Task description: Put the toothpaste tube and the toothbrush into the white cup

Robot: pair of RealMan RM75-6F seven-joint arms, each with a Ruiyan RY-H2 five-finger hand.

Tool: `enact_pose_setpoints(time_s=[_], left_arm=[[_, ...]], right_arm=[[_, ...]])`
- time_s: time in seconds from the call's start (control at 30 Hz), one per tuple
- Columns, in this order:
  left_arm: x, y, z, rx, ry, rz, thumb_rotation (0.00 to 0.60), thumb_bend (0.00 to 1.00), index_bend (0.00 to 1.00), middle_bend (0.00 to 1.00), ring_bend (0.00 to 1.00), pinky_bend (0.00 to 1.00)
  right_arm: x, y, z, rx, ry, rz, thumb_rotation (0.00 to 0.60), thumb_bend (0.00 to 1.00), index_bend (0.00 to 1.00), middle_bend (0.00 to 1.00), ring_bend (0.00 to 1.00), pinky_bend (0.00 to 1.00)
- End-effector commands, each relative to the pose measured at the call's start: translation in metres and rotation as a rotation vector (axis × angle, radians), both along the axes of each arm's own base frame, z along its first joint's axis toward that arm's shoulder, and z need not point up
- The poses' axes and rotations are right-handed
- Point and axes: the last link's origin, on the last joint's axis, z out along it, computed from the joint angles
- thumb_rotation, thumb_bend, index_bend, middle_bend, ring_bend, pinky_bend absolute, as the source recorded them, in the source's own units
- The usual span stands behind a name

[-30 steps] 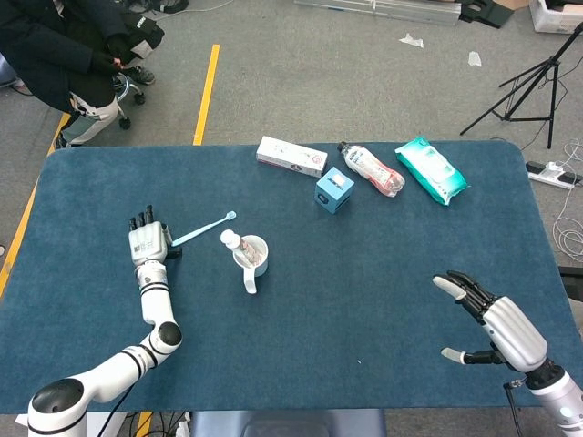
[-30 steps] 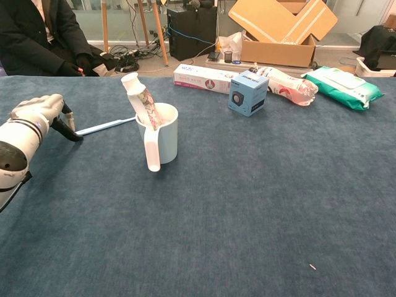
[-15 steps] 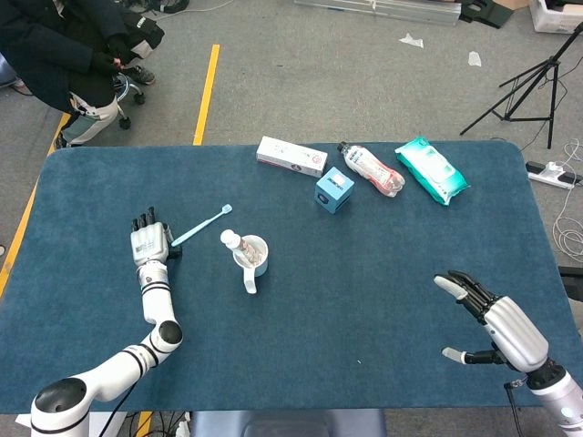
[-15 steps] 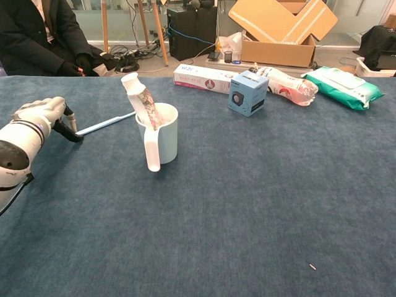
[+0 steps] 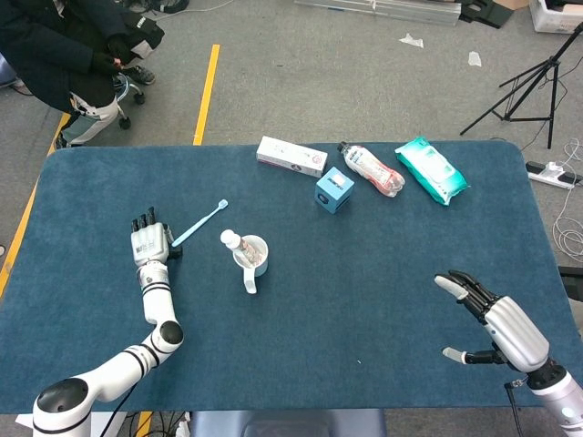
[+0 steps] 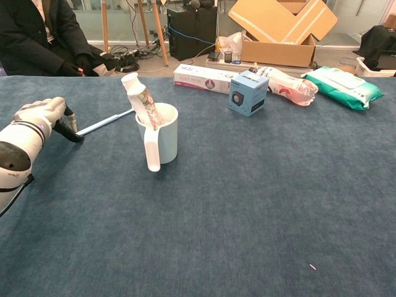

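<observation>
toothbrush pinched by its handle, cup waiting beside it

blue cloth covers the counter (image 5: 364, 300). at nine o'clock the left hand (image 5: 150, 244) pinches the toothbrush (image 5: 199, 224) by its handle end, head on the cloth and free, likely so it can swing to the white cup (image 5: 252, 254) just at its three o'clock. the toothpaste tube (image 6: 141, 99) already leans inside. the right hand (image 5: 496, 326), at five o'clock, hangs spread wide, holding nothing.
</observation>
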Motion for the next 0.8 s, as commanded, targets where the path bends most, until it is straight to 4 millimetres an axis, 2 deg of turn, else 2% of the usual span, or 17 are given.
enact_pose_setpoints(time_s=[0.03,0.53,0.8], left_arm=[[0.001,0.0,0.001,0.006,-0.002,-0.004,0.6,0.26,0.59,0.0,0.0,0.0],[0.002,-0.006,0.009,0.014,0.007,-0.034,0.6,0.28,0.63,0.0,0.0,0.0],[0.004,-0.017,0.022,0.01,0.016,-0.076,0.6,0.28,0.63,0.0,0.0,0.0]], right_arm=[[0.0,0.0,0.0,0.0,0.001,0.0,0.6,0.01,0.02,0.15,0.09,0.4],[0.0,0.0,-0.001,0.003,0.003,0.0,0.6,0.01,0.02,0.15,0.09,0.4],[0.001,0.0,-0.002,0.004,0.006,0.0,0.6,0.01,0.02,0.15,0.09,0.4]])
